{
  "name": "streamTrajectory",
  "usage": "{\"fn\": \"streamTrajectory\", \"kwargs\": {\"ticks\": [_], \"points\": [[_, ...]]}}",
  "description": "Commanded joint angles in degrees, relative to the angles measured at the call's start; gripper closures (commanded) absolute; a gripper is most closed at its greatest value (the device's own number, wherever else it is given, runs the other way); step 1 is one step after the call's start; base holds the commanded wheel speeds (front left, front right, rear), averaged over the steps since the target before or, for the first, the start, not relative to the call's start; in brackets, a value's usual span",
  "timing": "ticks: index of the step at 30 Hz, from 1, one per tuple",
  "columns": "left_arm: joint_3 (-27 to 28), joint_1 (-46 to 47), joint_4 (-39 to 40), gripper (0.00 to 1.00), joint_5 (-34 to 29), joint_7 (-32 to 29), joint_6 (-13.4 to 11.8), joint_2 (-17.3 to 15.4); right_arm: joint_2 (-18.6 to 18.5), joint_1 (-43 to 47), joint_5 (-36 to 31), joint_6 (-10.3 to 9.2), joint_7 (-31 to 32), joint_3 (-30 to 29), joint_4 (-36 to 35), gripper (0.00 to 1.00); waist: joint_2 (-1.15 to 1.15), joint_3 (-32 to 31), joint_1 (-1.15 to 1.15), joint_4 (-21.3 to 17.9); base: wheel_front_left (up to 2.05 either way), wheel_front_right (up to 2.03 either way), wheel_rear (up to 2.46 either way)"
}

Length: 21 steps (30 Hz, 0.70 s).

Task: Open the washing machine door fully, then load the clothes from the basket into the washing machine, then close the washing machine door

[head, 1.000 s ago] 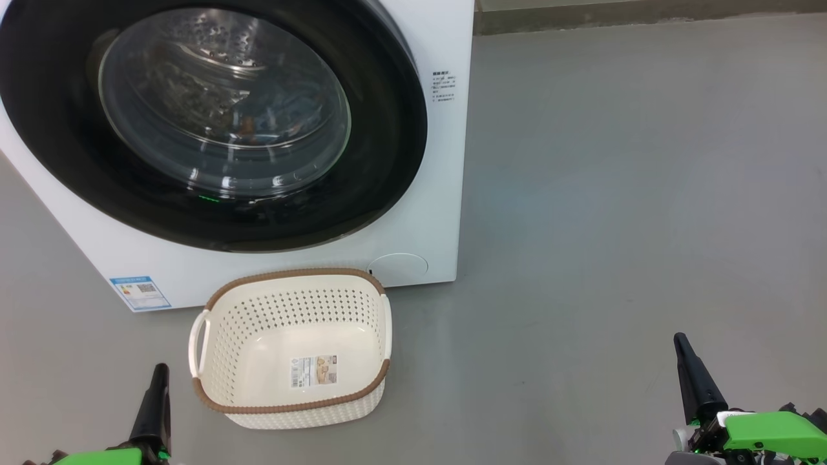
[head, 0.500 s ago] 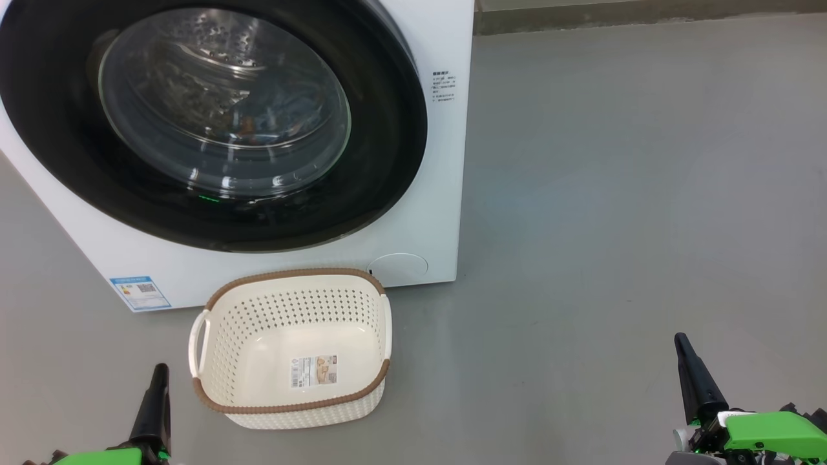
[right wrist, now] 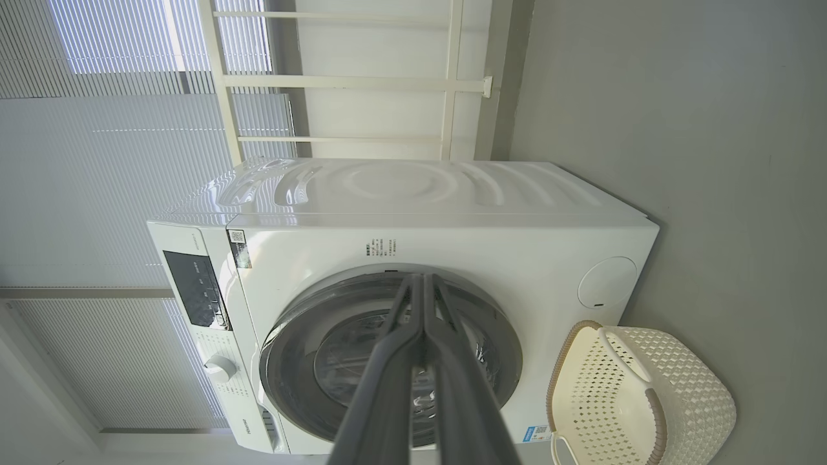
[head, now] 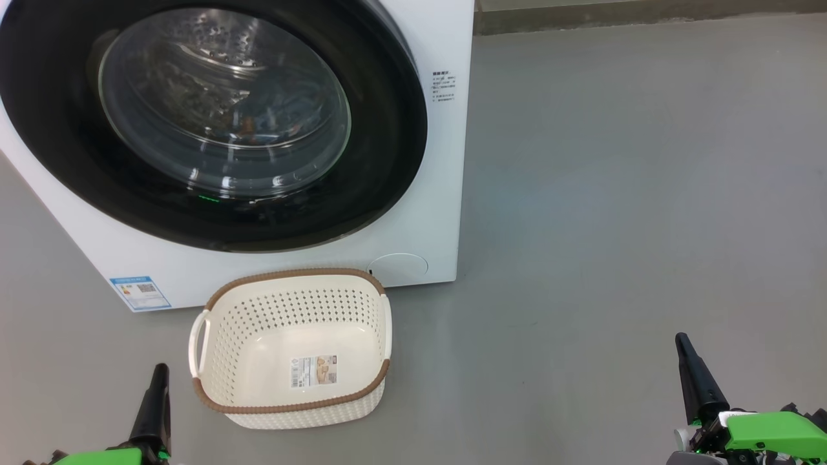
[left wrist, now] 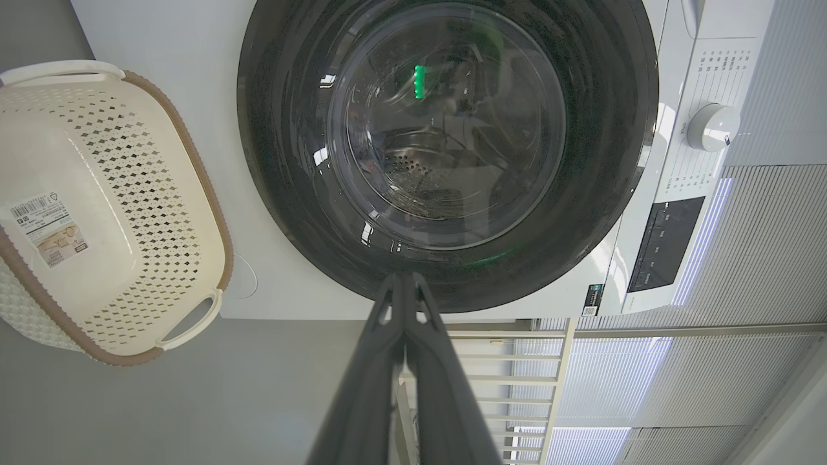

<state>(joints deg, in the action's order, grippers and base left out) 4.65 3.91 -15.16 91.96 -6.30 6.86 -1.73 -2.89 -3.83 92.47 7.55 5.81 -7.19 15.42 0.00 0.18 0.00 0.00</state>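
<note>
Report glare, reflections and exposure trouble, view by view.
Head view: even light, sharp; white highlights streak the glass of the washing machine door, veiling the drum. Left wrist view: a green glint and pale reflections on that glass; the basket evenly lit. Right wrist view: the blinds beside the washing machine glare bluish-white.

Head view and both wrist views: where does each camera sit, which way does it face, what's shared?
Head view: on the head, looking down at the washing machine door and empty basket; left gripper lower left, right gripper lower right.
Left wrist view: left wrist, facing the door head-on along its shut fingers.
Right wrist view: right wrist, rolled sideways, whole washing machine past its shut fingers.
Shared: door and basket in all three.
</note>
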Motion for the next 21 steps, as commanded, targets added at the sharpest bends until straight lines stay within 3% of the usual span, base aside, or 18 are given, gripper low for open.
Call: {"fn": "streamTrajectory", "kwargs": {"ticks": [1, 21], "points": [[1.9, 2.3, 1.1, 1.0, 0.2, -0.2, 0.6, -1.1, -0.3, -2.3, 0.1, -0.06, 0.3, 1.1, -1.4, 1.0, 0.0, 0.0, 0.0, 0.0, 0.0, 0.0, 0.0], [1.9, 2.3, 1.1, 1.0, 0.2, -0.2, 0.6, -1.1, -0.2, -2.3, 0.0, -0.06, 0.4, 1.0, -1.4, 1.0, 0.0, 0.0, 0.0, 0.0, 0.0, 0.0, 0.0]]}}
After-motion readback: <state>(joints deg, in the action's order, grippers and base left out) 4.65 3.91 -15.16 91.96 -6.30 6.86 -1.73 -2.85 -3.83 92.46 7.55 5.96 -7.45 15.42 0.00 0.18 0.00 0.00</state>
